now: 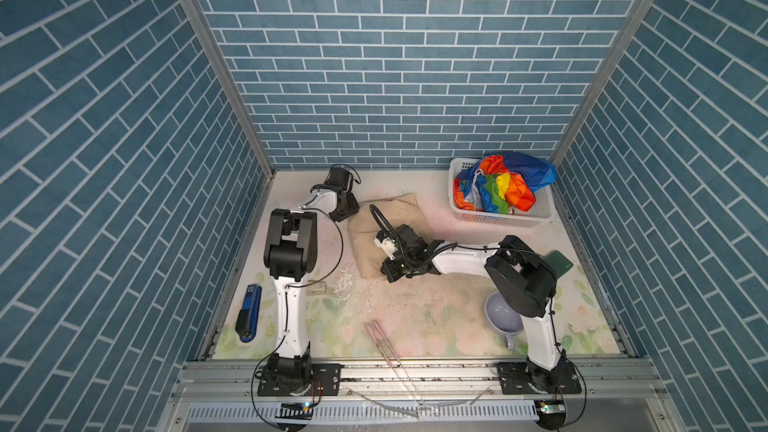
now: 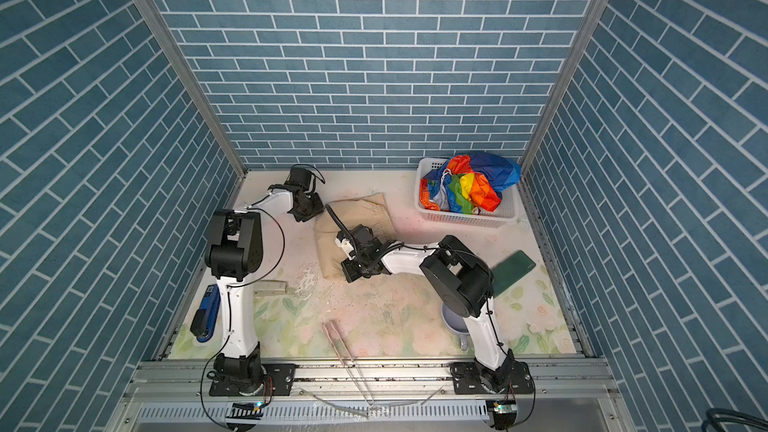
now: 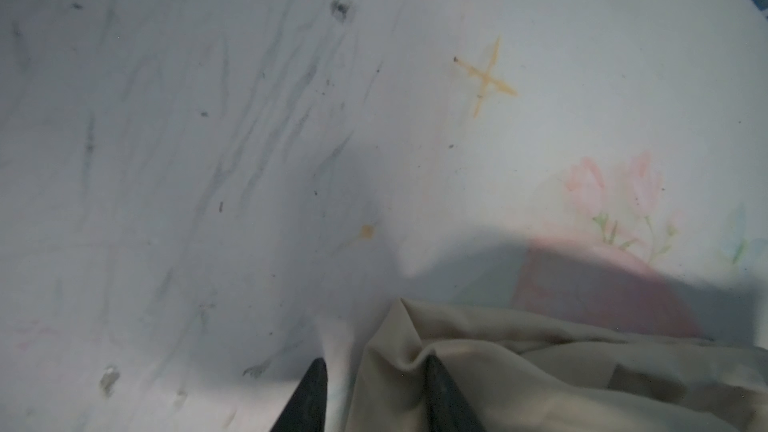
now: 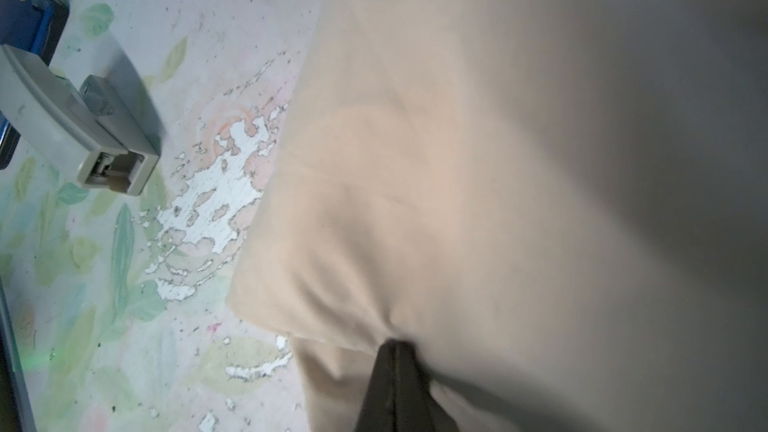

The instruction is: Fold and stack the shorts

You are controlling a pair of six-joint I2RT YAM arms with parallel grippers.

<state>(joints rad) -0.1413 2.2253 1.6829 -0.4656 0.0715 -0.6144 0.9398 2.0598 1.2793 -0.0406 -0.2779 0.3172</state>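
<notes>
- Right wrist view: the right gripper (image 4: 397,344) is clenched on a near corner of the beige shorts (image 4: 436,160), at the bottom of the frame.
- Left gripper (image 3: 374,361), lower middle of its wrist view, has its jaws apart with the far cloth edge between them, not pinched. I judge it should close fully before any lift, then both should carry the edge over evenly.
- Rainbow shorts (image 1: 505,184) lie crumpled in the white basket (image 1: 498,220), right of centre in both top views.
- Counter (image 1: 415,317) has a worn floral print; blue brick walls (image 1: 395,76) close the room.
</notes>
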